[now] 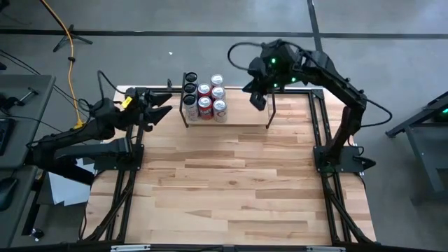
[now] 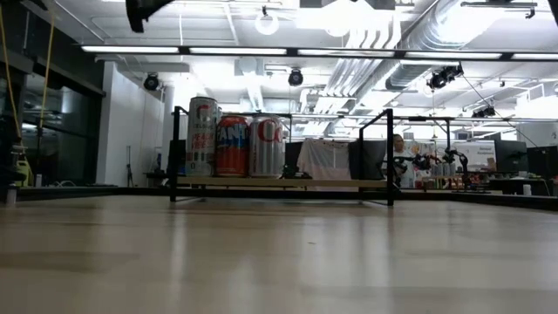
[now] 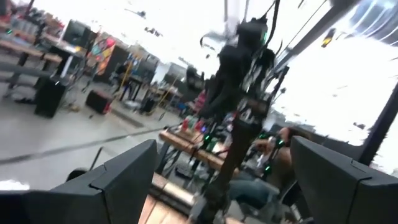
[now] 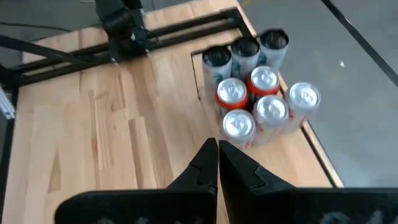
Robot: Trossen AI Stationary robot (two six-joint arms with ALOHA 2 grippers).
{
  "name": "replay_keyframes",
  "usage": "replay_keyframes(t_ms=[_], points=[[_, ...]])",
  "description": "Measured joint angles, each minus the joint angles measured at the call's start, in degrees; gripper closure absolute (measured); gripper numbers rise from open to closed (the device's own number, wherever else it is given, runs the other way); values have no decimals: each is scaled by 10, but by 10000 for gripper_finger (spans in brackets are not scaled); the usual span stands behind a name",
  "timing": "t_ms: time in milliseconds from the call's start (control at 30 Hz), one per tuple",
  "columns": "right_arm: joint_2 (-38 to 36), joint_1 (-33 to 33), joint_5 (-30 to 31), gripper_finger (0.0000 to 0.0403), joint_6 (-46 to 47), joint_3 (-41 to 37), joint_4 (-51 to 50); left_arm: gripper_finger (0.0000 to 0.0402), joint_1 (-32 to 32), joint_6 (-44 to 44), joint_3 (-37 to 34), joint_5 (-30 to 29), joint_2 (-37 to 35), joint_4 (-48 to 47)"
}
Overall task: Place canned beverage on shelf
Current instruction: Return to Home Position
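Bright light from ceiling strips [image 2: 288, 51] — sheen on the tabletop [image 2: 279, 257], heavy glare in left wrist view.

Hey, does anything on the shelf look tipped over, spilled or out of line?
Nothing stands out. The cans all stand upright in a tight cluster at one end of the shelf, with no spill visible. The right gripper hangs shut over the shelf's other end, clear of them; the left gripper sits open at the left.
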Motion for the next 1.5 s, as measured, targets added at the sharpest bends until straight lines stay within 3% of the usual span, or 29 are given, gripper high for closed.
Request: replay_keyframes(t_ms=[100, 200, 400, 567, 867, 1100, 1267, 1500], points=[[-11, 28, 44, 403, 29, -31, 0, 77, -14, 1, 0, 0, -5, 9], [-52, 47, 78, 403, 78, -121, 25, 81, -34, 6, 1, 0, -4, 6], [-201, 71, 97, 403, 198, -371, 167, 82, -76, 35, 0, 0, 13, 21], [-314, 82, 100, 403, 254, -491, 258, 82, -98, 56, 0, -17, 29, 37], [-449, 111, 109, 403, 236, -558, 262, 83, -114, 61, 0, -64, 38, 37], [-479, 111, 89, 403, 202, -563, 241, 89, -114, 61, 0, -91, 38, 34], [-477, 111, 46, 403, 210, -563, 241, 160, -123, 62, 0, -79, 51, 33], [-468, 111, 16, 403, 219, -563, 240, 376, -173, 105, 0, -64, 36, -36]])
